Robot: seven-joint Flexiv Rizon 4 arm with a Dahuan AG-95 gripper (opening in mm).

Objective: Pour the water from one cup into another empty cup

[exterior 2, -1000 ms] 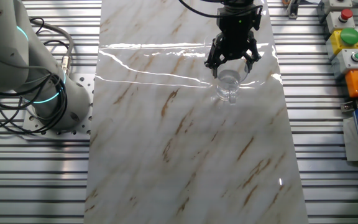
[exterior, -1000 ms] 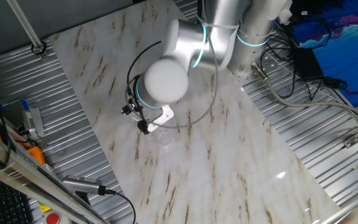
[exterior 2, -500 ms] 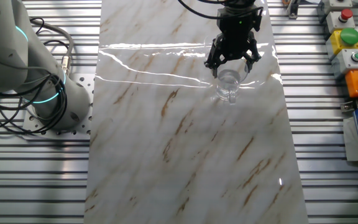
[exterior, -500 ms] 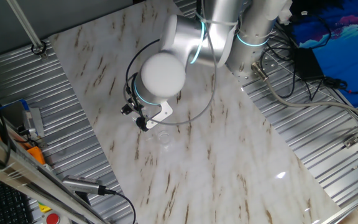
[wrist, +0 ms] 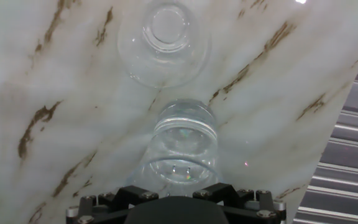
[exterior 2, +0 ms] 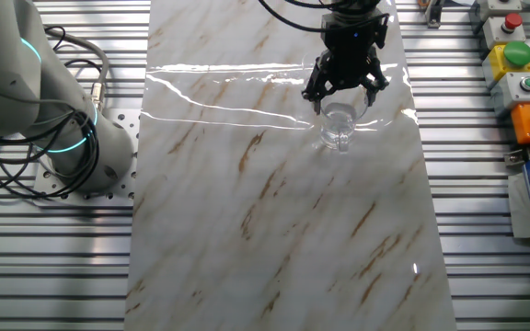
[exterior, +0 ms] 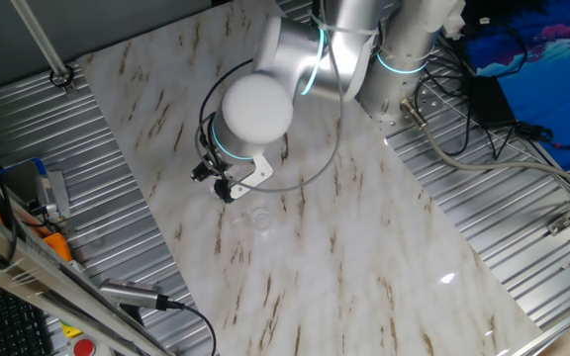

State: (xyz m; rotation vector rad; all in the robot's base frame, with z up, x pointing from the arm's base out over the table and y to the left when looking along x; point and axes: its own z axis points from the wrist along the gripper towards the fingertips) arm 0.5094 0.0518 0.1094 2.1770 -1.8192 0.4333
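Pincer: black two-finger gripper, jaws spread apart, holding nothing, hanging above the two glasses.
Source: larger clear round glass tumbler with thick base, upright on the white brown-veined marble table.
Receiver: smaller, shorter clear glass cup, upright, just beside the tumbler.
Key relation: in the hand view the small cup stands nearest the pincer and the tumbler lies beyond it, in line.
Water: not discernible.
Judgement: the open fingers are already lined up with the small cup.

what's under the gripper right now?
A small clear glass stands on the marble table below the open gripper, with a wider glass just beyond it. Whether either holds water cannot be seen: both look clear.
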